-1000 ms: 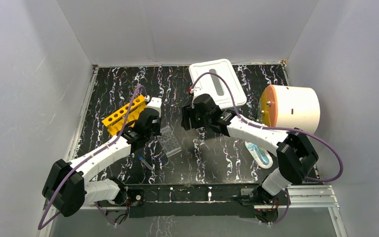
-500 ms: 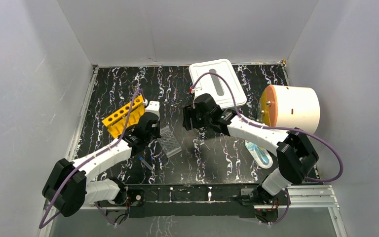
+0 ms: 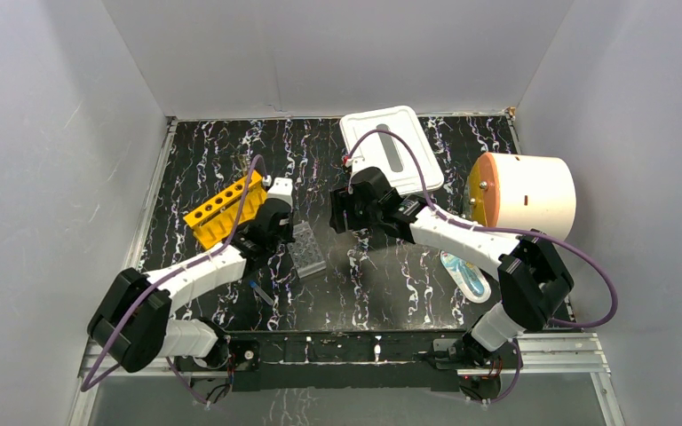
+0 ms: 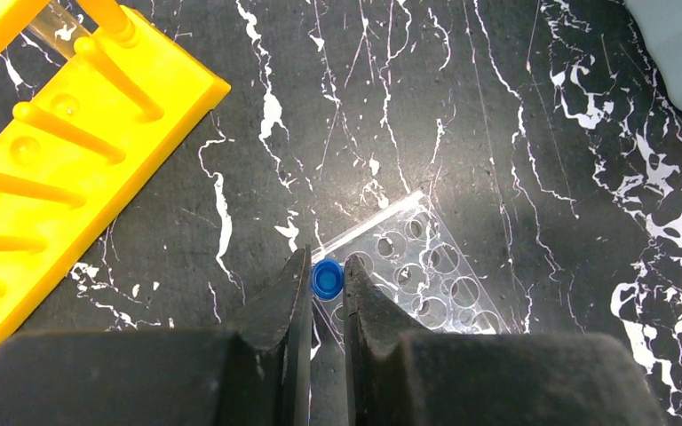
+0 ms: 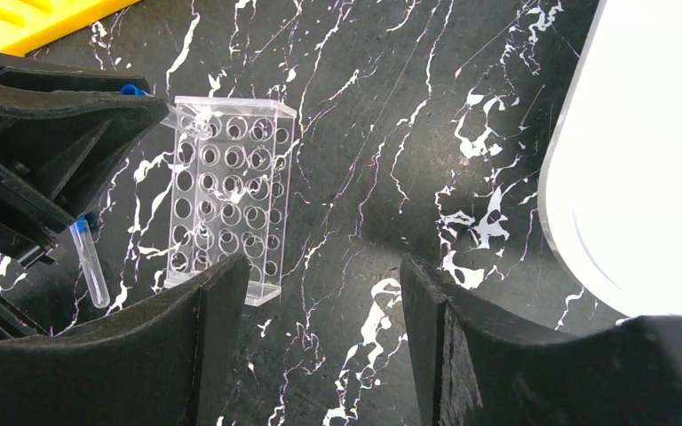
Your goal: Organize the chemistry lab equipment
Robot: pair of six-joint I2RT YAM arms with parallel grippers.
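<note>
My left gripper (image 4: pixel 327 282) is shut on a blue-capped clear tube (image 4: pixel 327 278), seen cap-on between the fingertips. It hangs over the back left corner of the clear well plate (image 4: pixel 426 284), which lies on the black marbled table (image 3: pixel 306 250). The yellow-orange test-tube rack (image 3: pixel 222 207) lies left of it, and its pegs fill the left of the left wrist view (image 4: pixel 44 169). A second blue-capped tube (image 5: pixel 91 264) lies flat beside the plate (image 5: pixel 226 204). My right gripper (image 5: pixel 324 293) is open over bare table, right of the plate, with nothing between its fingers.
A white rectangular tray (image 3: pixel 391 151) lies at the back centre, and its edge shows on the right of the right wrist view (image 5: pixel 639 151). A white drum with an orange face (image 3: pixel 524 195) stands at the right. A clear packet (image 3: pixel 464 273) lies under the right arm.
The left gripper has come down a little by the well plate's corner, still holding the tube. The right arm has stayed put.
</note>
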